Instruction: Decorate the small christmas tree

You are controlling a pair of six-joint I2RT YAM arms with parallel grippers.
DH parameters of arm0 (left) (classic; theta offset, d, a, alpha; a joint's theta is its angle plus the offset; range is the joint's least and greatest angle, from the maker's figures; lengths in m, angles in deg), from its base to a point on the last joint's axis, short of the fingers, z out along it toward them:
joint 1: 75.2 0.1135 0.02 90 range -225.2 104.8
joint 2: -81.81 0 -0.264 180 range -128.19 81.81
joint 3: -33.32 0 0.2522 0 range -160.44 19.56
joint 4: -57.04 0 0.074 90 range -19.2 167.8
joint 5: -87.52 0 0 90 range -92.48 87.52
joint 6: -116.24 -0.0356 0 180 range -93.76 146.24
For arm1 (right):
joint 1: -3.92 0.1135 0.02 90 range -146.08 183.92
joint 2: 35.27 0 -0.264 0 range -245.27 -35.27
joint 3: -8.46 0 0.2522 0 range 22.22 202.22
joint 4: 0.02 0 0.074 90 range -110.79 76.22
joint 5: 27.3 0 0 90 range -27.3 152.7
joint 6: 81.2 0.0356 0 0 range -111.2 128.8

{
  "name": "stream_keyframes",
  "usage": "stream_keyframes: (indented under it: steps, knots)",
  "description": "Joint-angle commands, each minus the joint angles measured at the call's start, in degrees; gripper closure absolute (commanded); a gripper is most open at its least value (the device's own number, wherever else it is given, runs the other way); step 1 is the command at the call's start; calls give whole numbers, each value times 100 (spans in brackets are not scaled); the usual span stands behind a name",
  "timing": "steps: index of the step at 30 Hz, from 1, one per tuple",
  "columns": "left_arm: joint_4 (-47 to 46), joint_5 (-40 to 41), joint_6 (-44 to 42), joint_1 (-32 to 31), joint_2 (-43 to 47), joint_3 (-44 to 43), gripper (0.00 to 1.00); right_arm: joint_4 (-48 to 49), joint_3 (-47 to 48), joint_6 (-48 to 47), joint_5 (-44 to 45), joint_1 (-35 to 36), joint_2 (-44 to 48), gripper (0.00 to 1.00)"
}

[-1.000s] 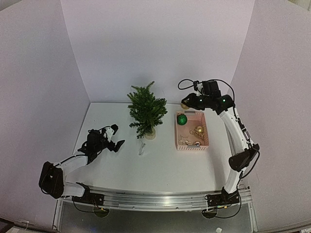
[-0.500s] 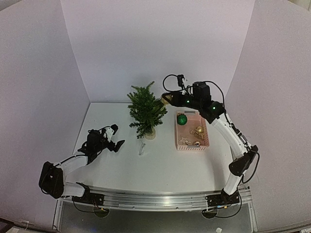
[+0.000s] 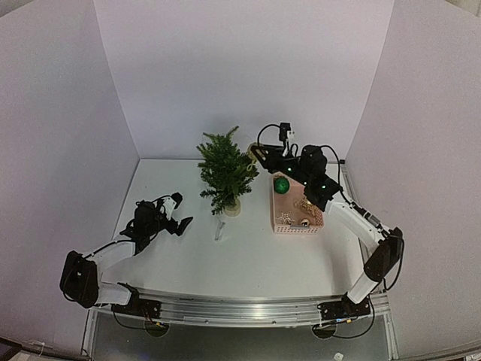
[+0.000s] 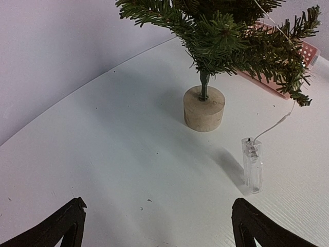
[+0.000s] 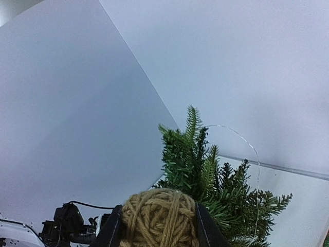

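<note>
The small christmas tree (image 3: 225, 171) stands on its pale round base (image 3: 232, 207) at mid-table, with a thin wire of lights looped over its branches (image 5: 255, 154). My right gripper (image 3: 259, 155) hangs beside the tree's upper right branches, shut on a golden-brown twine ball (image 5: 160, 221). Just beyond the ball, the right wrist view shows the tree (image 5: 216, 177). My left gripper (image 3: 179, 213) rests low on the table left of the tree, open and holding nothing (image 4: 158, 206). Ahead of it are the tree (image 4: 231, 36) and base (image 4: 204, 108).
A pink basket (image 3: 275, 204) right of the tree holds a green bauble (image 3: 281, 185) and gold ornaments (image 3: 305, 203). A clear battery box (image 4: 253, 165) lies on the table in front of the base, its wire running up into the tree. White walls close in three sides.
My right arm has swung left from over the basket's far end to the tree's right side, carrying the twine ball. The left arm has not moved.
</note>
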Motion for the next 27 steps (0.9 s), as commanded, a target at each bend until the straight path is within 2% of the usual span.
stream_keyframes:
  steps: [1, 27]
  knots:
    - [-38, -169, -30, 33, 123, -14, 1, 813, -168, -106, 171, -1, 319, 88]
    - [85, -232, -122, 33, 173, -31, 0, 834, -306, -48, 331, -11, -186, 92]
